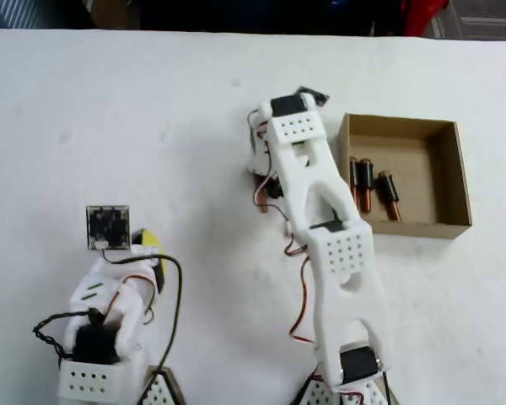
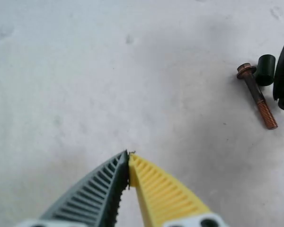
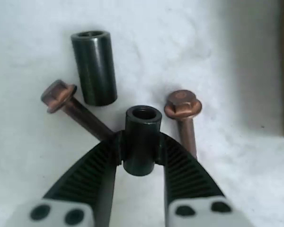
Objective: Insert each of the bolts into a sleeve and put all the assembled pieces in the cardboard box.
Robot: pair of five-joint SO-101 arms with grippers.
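**Right claw** point(image 3: 141, 144): the black ribbed fingers are narrowed onto a black cylindrical metal sleeve point(image 3: 142, 132) and grip its body from both sides. The sleeve's long axis runs along the line of the fingers, and its open bore faces toward the wrist camera.

- Just beside one finger, a copper-coloured flanged hex-head bolt point(image 3: 183, 111) lies on the white table point(image 3: 217, 38). Its head is away from the claw and its shank is roughly parallel to the held sleeve.
- On the other side, a second copper bolt point(image 3: 68, 101) lies slanted, with its shank passing behind the finger.
- A second black sleeve point(image 3: 94, 66) sits just past that bolt's head, apart from the held one. Contact between the two cannot be settled.

**Left claw** point(image 2: 128, 160): the grey and yellow ribbed fingers are closed tip to tip with nothing between them, over bare table.

- Well beyond the tips, on the yellow finger's side, a loose bolt point(image 2: 257, 101) lies flat with its head just beside a short black cylinder point(image 2: 265, 70).

**High view:**

- The left claw point(image 1: 146, 240) sits well apart from the open brown cardboard box point(image 1: 401, 123).
- The box lies just beside the right arm's white links point(image 1: 320, 194).
- Inside it, three assembled pieces point(image 1: 365, 184) lie side by side, with their long axes near parallel.
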